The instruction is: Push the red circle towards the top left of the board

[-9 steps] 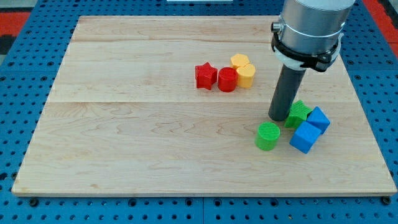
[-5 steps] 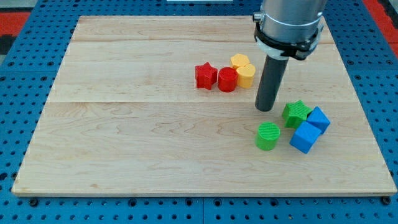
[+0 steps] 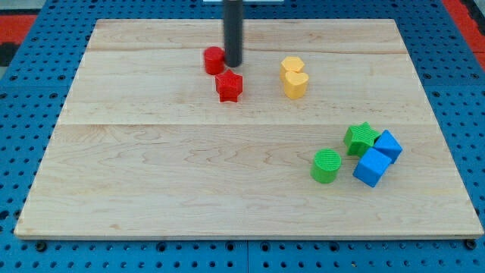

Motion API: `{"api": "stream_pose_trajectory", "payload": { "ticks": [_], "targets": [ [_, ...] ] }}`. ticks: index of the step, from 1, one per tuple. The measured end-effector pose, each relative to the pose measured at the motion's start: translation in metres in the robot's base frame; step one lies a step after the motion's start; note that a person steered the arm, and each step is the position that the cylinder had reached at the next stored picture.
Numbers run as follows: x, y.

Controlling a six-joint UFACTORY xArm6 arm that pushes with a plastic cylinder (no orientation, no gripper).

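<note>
Camera view: my tip (image 3: pixel 233 65) on board (image 3: pixel 151 174), touching red circle (image 3: pixel 214 60) at its right side, top-centre. Red star (image 3: pixel 229 86) just below. Yellow pair (image 3: pixel 294 76) to view's right. Green/blue cluster (image 3: pixel 360 154) btm right, well apart.

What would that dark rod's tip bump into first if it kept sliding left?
My tip sits right beside the red circle, on its right, so it would likely meet that block first, apparently already touching.

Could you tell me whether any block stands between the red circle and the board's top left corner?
No visible block does. The red circle has bare board toward the view's top left; my tip sits against its right side, and the red star lies below-right.
</note>
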State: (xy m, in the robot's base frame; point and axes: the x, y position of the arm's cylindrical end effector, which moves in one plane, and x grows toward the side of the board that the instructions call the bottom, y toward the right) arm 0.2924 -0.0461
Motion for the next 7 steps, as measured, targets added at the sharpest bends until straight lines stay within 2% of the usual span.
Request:
{"api": "stream_pose_trajectory", "payload": {
  "ticks": [1,2,3,4,5,6,7],
  "targets": [
    [-0.010,-0.050],
    [0.018,-0.059],
    [0.018,-0.121],
    [0.007,-0.126],
    [-0.013,-0.170],
    [-0.023,-0.185],
    [-0.029,-0.140]
  ]
}}
